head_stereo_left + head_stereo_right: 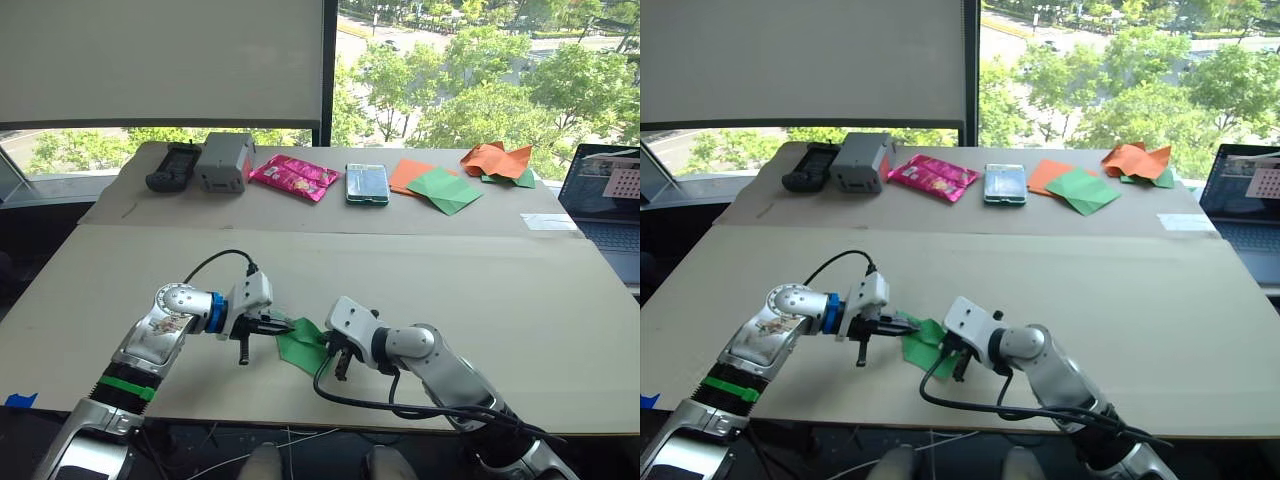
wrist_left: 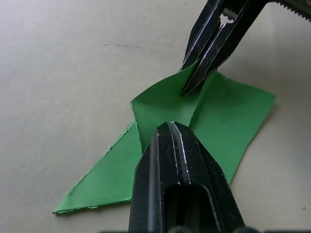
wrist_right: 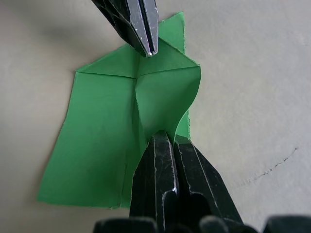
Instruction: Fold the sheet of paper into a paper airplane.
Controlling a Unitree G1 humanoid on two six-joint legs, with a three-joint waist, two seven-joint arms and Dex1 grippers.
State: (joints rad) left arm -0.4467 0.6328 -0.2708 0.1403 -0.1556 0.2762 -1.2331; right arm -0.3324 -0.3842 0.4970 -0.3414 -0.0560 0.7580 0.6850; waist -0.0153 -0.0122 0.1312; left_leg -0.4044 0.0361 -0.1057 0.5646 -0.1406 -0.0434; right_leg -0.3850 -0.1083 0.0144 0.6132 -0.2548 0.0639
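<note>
Near the table's [image 1: 420,290] front edge, only the right gripper [image 3: 163,137] pinches the sheet of paper [image 1: 301,345]; it looks thin, light and easy to tear, so holding it by the folds is probably safest.

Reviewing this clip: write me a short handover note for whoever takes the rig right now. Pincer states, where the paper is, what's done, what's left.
Left pincer: shut and empty, its tips over the sheet of paper.
Right pincer: shut on the same sheet, pinching the raised flap on its right side.
Paper: near the front edge of the table, between the two pincers, partly folded with several creases and one flap lifted; the rest lies flat.
Done: first folds are in; the sheet is already narrowed and layered.
Left: it is not yet a finished airplane. Press the lifted flap down, then complete the remaining folds.
Spare orange and green papers lie at the far side, untouched.
</note>
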